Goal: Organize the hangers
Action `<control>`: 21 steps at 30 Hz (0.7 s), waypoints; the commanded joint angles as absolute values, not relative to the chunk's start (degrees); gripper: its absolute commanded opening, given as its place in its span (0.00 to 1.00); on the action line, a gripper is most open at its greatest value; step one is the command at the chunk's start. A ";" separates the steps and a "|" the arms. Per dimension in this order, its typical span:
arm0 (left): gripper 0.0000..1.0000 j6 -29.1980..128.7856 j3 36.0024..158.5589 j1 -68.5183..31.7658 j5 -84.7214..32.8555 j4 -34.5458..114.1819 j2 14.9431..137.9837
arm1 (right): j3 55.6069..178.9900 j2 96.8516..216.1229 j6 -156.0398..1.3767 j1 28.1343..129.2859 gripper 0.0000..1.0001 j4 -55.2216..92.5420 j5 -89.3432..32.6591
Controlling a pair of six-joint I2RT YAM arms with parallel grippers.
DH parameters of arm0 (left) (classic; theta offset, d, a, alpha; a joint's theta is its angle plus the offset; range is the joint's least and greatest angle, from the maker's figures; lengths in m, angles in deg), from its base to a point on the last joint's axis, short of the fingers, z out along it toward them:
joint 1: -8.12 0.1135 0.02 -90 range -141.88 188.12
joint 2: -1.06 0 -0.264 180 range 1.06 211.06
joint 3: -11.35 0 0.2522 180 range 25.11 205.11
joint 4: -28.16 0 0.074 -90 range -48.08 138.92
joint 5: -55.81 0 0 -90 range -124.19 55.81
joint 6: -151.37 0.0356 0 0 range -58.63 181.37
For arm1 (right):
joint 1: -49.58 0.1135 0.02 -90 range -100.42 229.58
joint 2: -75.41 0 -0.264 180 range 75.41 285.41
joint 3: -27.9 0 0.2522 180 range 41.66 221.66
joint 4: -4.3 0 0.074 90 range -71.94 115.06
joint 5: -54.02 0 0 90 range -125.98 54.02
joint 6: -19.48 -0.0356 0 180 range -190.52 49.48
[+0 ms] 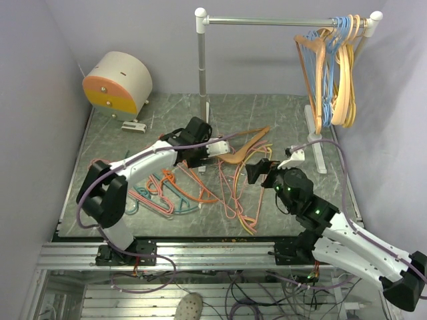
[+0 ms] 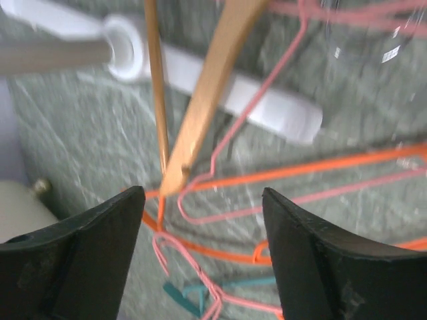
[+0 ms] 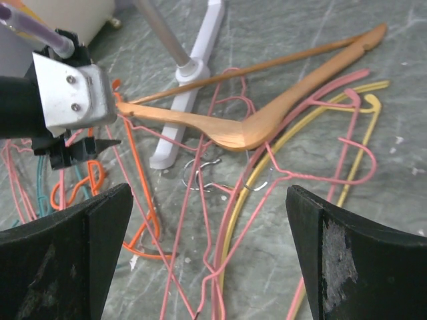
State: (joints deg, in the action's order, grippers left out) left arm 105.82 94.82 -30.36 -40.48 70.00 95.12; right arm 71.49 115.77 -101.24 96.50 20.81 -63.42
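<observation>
Grey marbled desk [image 1: 280, 113], wire hangers [image 1: 200, 190] tangled under both hands. The left hand [image 2: 203, 197] gapes wide, with the tip of the wooden hanger [image 2: 200, 120] between its fingers. I'd reach deeper before closing. The right hand [image 3: 208, 193] hangs wide, empty.

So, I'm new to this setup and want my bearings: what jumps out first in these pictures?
A tangle of pink, orange, teal and yellow hangers sprawls across the middle of the table, with a tan wooden hanger lying on top. The left gripper, jaws open, frames that hanger's end; a bunch of light-blue and tan hangers hangs on the rail at back right.
</observation>
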 commanded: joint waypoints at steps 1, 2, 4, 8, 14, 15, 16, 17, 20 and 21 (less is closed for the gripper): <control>0.79 106.44 101.19 -31.60 -30.77 63.35 99.33 | 73.37 111.88 -102.12 96.25 1.00 27.02 -67.87; 0.77 106.53 102.41 -31.60 -28.04 63.67 100.64 | 74.21 111.13 -102.16 96.27 1.00 28.23 -67.87; 0.77 107.23 105.21 -31.58 -22.35 65.66 103.21 | 75.59 109.80 -102.37 96.27 1.00 30.62 -68.33; 0.80 109.92 112.64 -31.60 -14.40 74.53 108.86 | 76.42 106.18 -103.12 96.23 1.00 34.17 -70.05; 0.86 110.95 120.79 -31.60 -12.03 80.39 115.95 | 75.04 99.30 -104.79 96.33 1.00 36.89 -71.12; 0.87 111.05 121.90 -31.59 -11.70 81.12 116.79 | 74.98 98.56 -104.91 96.23 1.00 37.48 -71.13; 0.88 111.45 123.27 -31.60 -11.38 82.43 117.78 | 75.04 97.98 -105.14 96.26 1.00 37.99 -71.19; 0.88 111.78 125.02 -31.56 -11.11 84.24 119.00 | 75.09 97.53 -105.29 96.23 1.00 38.66 -71.55; 0.86 113.29 130.17 -31.40 -11.07 89.65 122.75 | 75.49 96.82 -105.54 96.25 1.00 39.93 -72.17; 0.86 113.83 131.35 -31.25 -11.14 90.83 123.78 | 75.54 96.58 -105.57 96.27 1.00 40.20 -72.26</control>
State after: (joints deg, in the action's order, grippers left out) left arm 110.96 125.69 -31.45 -14.27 83.00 120.52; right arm 74.90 97.65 -104.58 96.41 37.27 -70.37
